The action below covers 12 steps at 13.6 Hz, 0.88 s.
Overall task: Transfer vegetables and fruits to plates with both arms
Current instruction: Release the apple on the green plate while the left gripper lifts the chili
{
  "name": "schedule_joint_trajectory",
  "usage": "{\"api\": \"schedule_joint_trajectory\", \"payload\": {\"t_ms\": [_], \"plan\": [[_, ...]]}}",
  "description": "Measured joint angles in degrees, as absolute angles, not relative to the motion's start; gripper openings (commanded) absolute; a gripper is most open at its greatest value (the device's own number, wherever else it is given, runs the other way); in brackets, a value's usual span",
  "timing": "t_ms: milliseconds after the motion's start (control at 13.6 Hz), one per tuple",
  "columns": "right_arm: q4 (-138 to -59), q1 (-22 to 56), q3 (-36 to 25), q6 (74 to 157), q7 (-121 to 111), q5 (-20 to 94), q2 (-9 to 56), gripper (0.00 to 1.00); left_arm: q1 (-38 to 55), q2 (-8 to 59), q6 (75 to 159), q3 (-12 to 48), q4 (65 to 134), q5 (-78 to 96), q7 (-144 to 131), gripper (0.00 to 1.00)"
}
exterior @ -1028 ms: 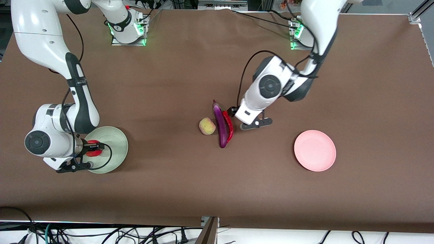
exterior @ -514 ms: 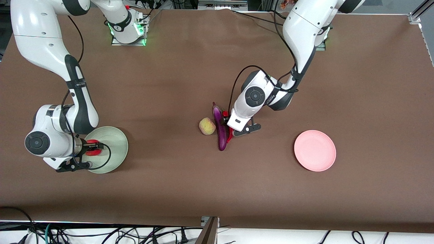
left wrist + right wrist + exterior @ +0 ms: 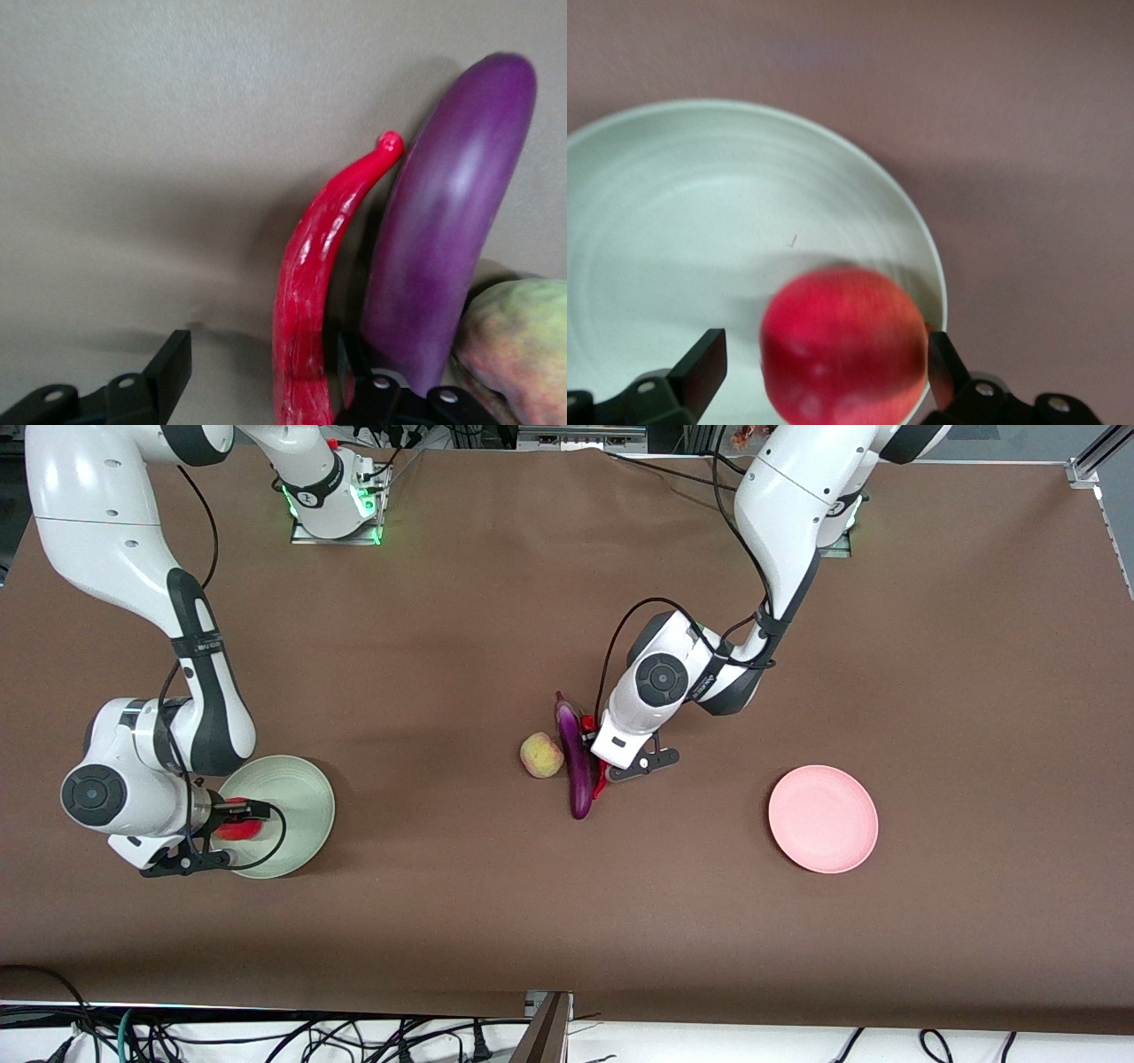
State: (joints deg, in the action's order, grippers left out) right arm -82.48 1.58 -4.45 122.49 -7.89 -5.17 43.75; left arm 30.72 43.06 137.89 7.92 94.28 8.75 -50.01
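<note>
My left gripper (image 3: 595, 764) is down on the table, open around the red chili pepper (image 3: 310, 257). One finger sits between the chili and the purple eggplant (image 3: 443, 239); the other stands apart from the chili. The eggplant (image 3: 576, 757) lies against the chili (image 3: 602, 783), with the yellowish-green peach (image 3: 541, 755) beside it. My right gripper (image 3: 241, 817) is open over the pale green plate (image 3: 297, 784). The red apple (image 3: 843, 345) is between its spread fingers, on or just above the plate (image 3: 700, 221). The pale pink plate (image 3: 823, 818) is empty.
The peach (image 3: 518, 354) lies close beside the eggplant, near my left gripper's finger. The brown table (image 3: 443, 646) stretches between the two plates. Cables hang along the table edge nearest the front camera.
My left arm came down and set its open gripper around the chili, then began closing it. The red apple shifted slightly between my right gripper's fingers over the green plate.
</note>
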Motion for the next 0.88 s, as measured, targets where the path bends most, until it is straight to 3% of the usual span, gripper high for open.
{"api": "schedule_joint_trajectory", "payload": {"t_ms": [147, 220, 294, 661, 881], "plan": [[-80.9, 1.8, -3.6, 121.3, -7.9, -5.2, 42.5, 1.0, 30.9, 43.5, 138.7, 8.0, 94.3, 8.8, -50.2, 0.28], [-80.1, 1.9, -2.5, 119.7, -7.9, -5.1, 41.6, 1.0, 31.2, 43.6, 138.9, 8.0, 94.3, 8.8, -50.3, 0.09], [-79.5, 2.1, -1.2, 118.5, -7.9, -4.8, 40.9, 1.0, 31.5, 43.6, 139.0, 8.0, 94.3, 8.7, -50.4, 0.0], [-79.0, 3.0, 3.9, 115.1, -6.5, 2.8, 39.8, 1.0, 31.0, 43.2, 134.1, 7.0, 92.1, 1.9, -50.5, 0.0], [-79.0, 5.2, 5.0, 114.5, -1.6, 5.3, 39.8, 1.0, 25.5, 40.1, 129.7, 6.4, 90.7, 1.1, -42.9, 0.0]]}}
